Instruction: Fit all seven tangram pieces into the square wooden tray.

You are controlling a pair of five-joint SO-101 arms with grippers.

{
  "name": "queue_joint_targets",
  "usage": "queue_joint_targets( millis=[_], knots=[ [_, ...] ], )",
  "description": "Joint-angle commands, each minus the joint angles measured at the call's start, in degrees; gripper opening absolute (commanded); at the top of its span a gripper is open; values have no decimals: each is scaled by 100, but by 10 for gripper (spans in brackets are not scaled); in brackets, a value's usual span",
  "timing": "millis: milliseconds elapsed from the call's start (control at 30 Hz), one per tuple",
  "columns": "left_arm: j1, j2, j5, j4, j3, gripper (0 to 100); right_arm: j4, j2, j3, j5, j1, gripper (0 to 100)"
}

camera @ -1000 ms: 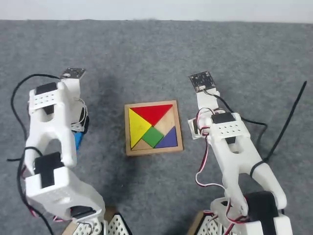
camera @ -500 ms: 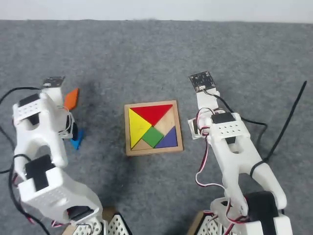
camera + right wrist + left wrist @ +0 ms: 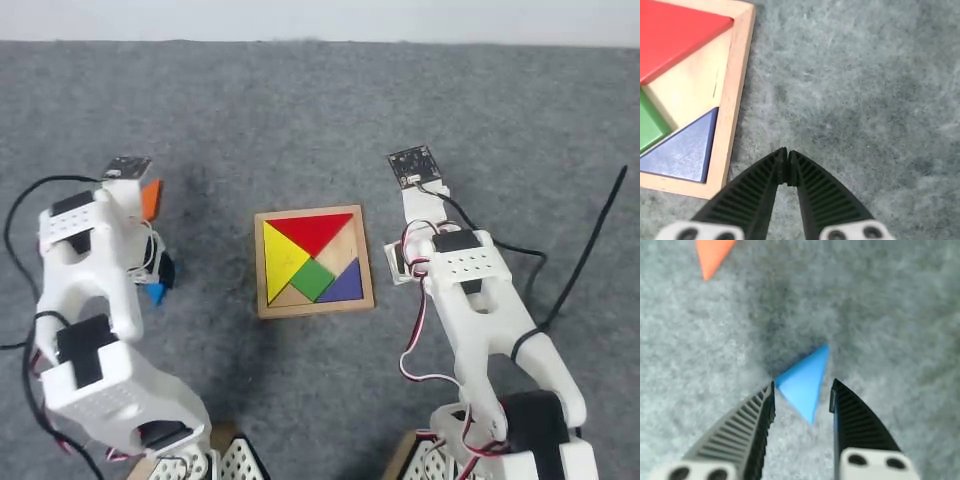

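The tray (image 3: pixel 310 212) lies at the middle of the table (image 3: pixel 480 120); inside are a red triangle (image 3: pixel 313 231), a yellow triangle (image 3: pixel 279 256), a green square (image 3: pixel 313 279) and a violet triangle (image 3: pixel 343 284); a blue triangle (image 3: pixel 804 381) and an orange piece (image 3: pixel 151 198) lie toward the left edge; the left end effector (image 3: pixel 802 384) is spread around the blue triangle; the right end effector (image 3: pixel 786 152) is pressed together, empty, just beside the tray.

Open grey worktop (image 3: pixel 212 255) lies between the tray (image 3: pixel 314 211) and the left claw (image 3: pixel 802 386), whose parted tips flank a blue triangle (image 3: pixel 804 380); an orange piece (image 3: pixel 712 255) lies well apart. The closed right claw (image 3: pixel 786 152) stands just beside the tray's rim.
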Motion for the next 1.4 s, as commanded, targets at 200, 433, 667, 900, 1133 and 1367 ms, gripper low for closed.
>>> queue_joint_targets(
  millis=[200,433,667,900,1133,1367],
  knots=[
    [9,958,-105,431,-927,173,-101,-295,-35,79,-22,6],
    [9,985,-343,501,-927,139,-101,-295,-35,79,-22,6],
    [114,993,-360,536,-927,130,-101,-295,-35,79,-22,6],
    [105,941,-360,545,-822,130,-101,-295,-35,79,-22,6],
    [114,-18,-352,501,-277,109,-101,-295,-35,79,-22,6],
    [422,-782,-352,492,295,109,-101,-295,-35,79,-22,6]
  ],
)
